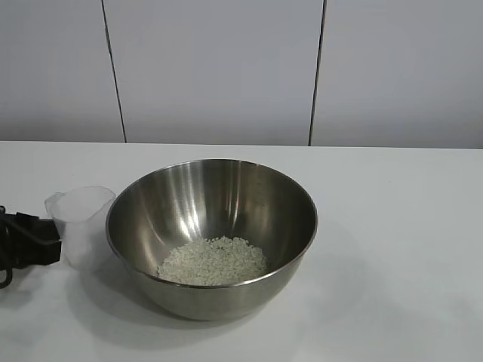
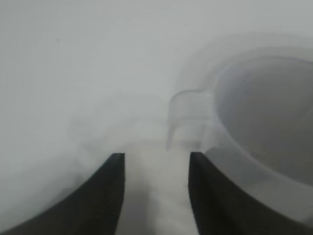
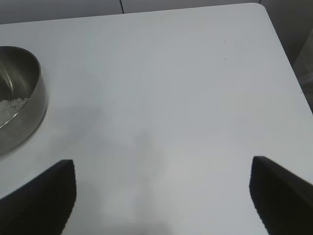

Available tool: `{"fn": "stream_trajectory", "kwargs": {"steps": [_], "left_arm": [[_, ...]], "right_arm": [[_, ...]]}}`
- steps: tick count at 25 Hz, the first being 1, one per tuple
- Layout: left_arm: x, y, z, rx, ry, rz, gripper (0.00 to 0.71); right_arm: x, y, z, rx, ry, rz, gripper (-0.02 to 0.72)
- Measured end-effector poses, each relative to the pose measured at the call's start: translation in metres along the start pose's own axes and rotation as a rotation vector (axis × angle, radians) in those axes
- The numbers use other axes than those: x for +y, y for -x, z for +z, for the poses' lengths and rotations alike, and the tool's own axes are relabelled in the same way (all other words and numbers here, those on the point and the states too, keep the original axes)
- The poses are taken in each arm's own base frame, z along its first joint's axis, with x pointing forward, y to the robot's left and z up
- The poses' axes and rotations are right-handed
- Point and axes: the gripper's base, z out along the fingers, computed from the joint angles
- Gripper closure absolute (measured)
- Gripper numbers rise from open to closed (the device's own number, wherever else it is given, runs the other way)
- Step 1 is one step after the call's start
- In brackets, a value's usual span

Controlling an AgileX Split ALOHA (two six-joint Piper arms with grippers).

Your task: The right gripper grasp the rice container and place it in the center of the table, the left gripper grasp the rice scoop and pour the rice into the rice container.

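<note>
The rice (image 1: 213,261) lies in the rice container (image 1: 211,237); the rice scoop (image 1: 81,226) stands empty just beside it on the table (image 1: 392,226). The left tool (image 2: 155,193), fingers parted and apparently gripping nothing, should back away level, sparing the scoop's handle; the right tool (image 3: 161,196) waits wide open, empty.

The left gripper (image 1: 34,240) is getting cut off at the exterior view's edge, and the rice container (image 3: 19,98) is running off the right wrist view.

No legible txt anywhere.
</note>
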Motion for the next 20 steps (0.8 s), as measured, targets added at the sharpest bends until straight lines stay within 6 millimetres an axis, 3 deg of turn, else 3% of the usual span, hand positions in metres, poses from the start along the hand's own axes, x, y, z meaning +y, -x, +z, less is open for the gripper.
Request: {"fn": "stream_trajectory", "kwargs": {"steps": [4,6,12,16,20], "left_arm": [[-0.003,-0.010,-0.011,0.050,-0.004,-0.009,0.108],[-0.004,-0.014,-0.016,0.067,-0.006,-0.012,0.055],[-0.006,-0.004,-0.035,0.036,0.002,-0.028,0.020],[-0.006,0.025,-0.041,-0.002,-0.011,-0.006,0.017],[-0.004,0.062,-0.042,0.128,-0.041,0.018,0.017]], "right_arm": [[0.000,0.000,0.000,0.000,0.000,0.000,0.043],[0.000,0.000,0.000,0.000,0.000,0.000,0.043],[0.000,0.000,0.000,0.000,0.000,0.000,0.043],[0.000,0.000,0.000,0.000,0.000,0.000,0.043],[0.000,0.000,0.000,0.000,0.000,0.000,0.043]]}}
